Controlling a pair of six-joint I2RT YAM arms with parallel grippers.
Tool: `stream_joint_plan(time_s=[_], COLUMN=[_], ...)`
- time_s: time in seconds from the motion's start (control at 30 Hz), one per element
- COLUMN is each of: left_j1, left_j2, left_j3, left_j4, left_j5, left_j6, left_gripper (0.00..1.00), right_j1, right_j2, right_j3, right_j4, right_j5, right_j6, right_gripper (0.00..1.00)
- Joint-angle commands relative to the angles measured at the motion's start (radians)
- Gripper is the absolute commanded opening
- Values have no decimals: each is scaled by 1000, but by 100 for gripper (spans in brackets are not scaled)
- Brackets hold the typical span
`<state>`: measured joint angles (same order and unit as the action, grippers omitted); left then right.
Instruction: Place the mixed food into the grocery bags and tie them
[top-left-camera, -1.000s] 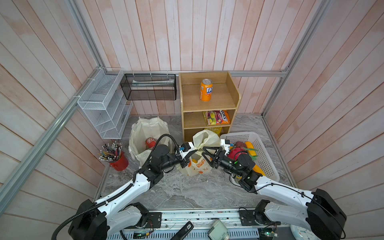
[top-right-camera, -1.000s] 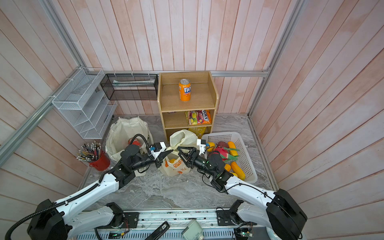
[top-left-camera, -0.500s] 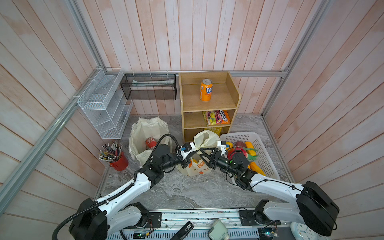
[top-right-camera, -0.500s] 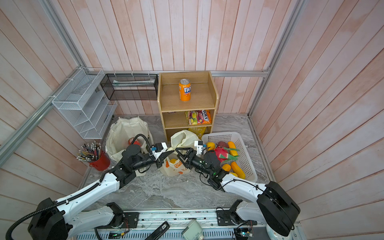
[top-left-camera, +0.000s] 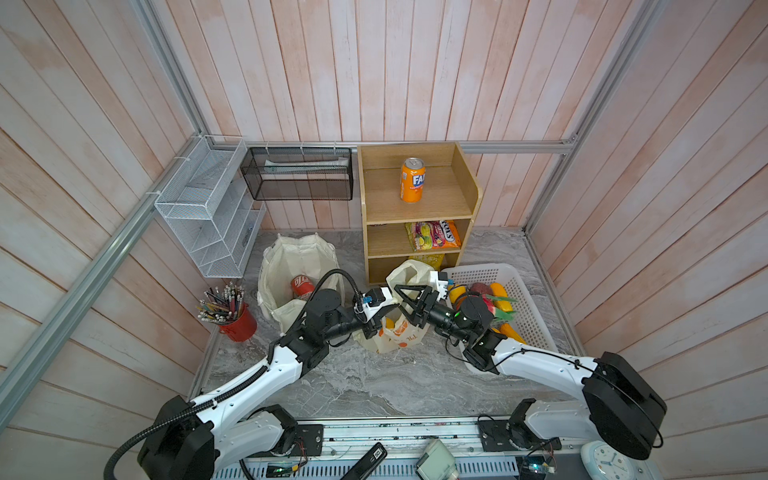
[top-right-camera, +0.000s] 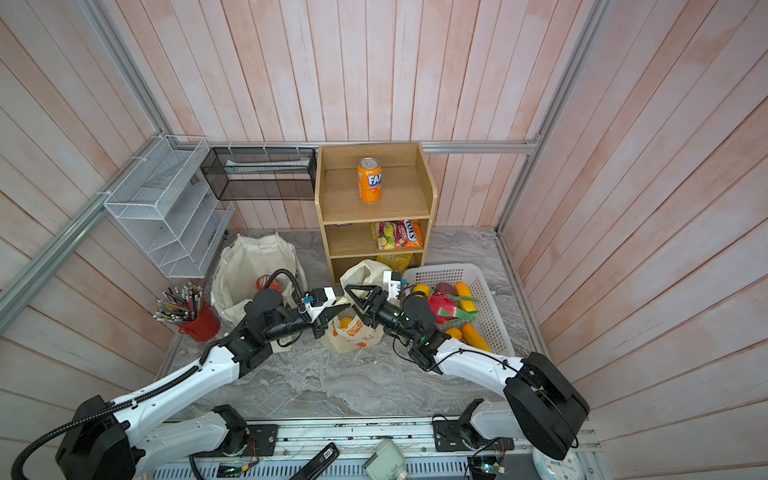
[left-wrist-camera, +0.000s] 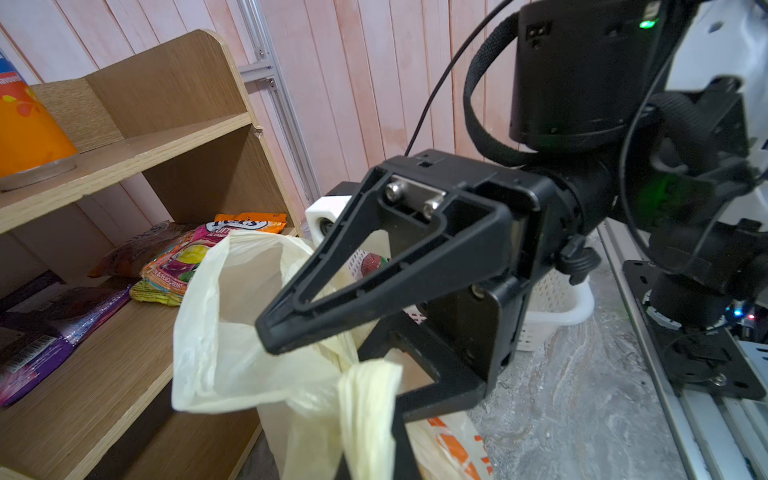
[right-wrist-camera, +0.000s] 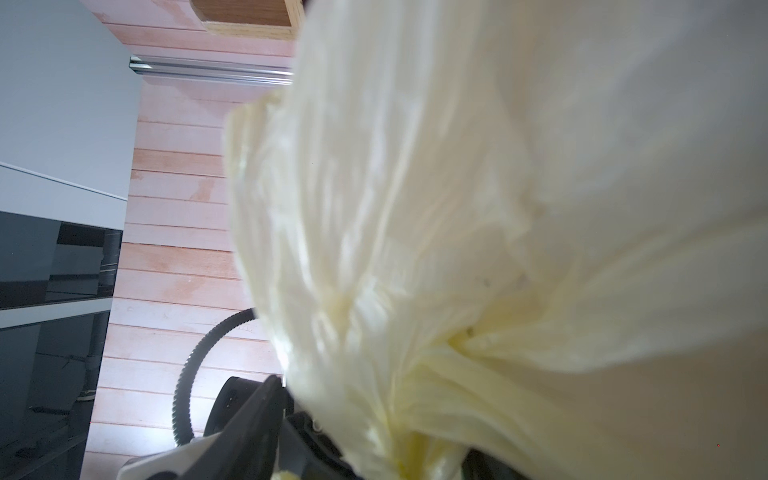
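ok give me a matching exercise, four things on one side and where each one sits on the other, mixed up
Things:
1. Fanta can
2. cola can
3. candy packet
4. pencils

Places:
A. in the tote
B. in the red cup
C. on the top shelf
D. on the middle shelf

Pairs: 1-C, 2-A, 3-D, 4-B

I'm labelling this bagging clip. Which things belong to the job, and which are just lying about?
Job: plastic bag, cloth tote, cola can inside the tote, toy fruits in the basket.
Lying about: Fanta can, candy packet, pencil pot, wire rack, wooden shelf.
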<state>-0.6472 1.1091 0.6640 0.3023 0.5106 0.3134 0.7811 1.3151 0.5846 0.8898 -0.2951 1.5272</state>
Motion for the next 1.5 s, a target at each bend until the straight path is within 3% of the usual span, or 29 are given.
stream_joint_plan(time_s=[0.0,0.23,0.33,0.53,0.63,0.83,0.93,1.07,1.17,1.47], left_j1=[-6,-8,-9,-10,-10,-11,-9,-9,-9,-11], left_j2=[3,8,9,-5,-41,-196,-234,-164,-76,81], left_j3=[3,-6,-7,2,0,-72,-74,19,88,143], left_j4=[0,-3,-10,-50,-96,-78,-56,-98,-96,33], left_j5=[59,92,91,94,111,68,-27,-95,-67,-24], left_j6=[-7,-19,-20,-53,-86,-191,-247,-288,-309,-384], left_gripper=[0,0,6,32,39,40,41,46,46,47], right_j1=[-11,-22,-28,-47,-77,-151,-181,-200,-203,-208], right_j2=[19,56,71,56,34,-20,-53,-96,-128,-163], right_j3=[31,24,13,-25,-60,-115,-119,-107,-102,-129], right_j4=[49,109,156,164,156,138,121,66,12,-31], right_j5=[16,14,-6,-37,-60,-175,-249,-334,-365,-391], right_j6=[4,-1,-5,-76,-134,-296,-402,-529,-588,-634], right_gripper=[57,14,0,0,0,0,0,0,0,0])
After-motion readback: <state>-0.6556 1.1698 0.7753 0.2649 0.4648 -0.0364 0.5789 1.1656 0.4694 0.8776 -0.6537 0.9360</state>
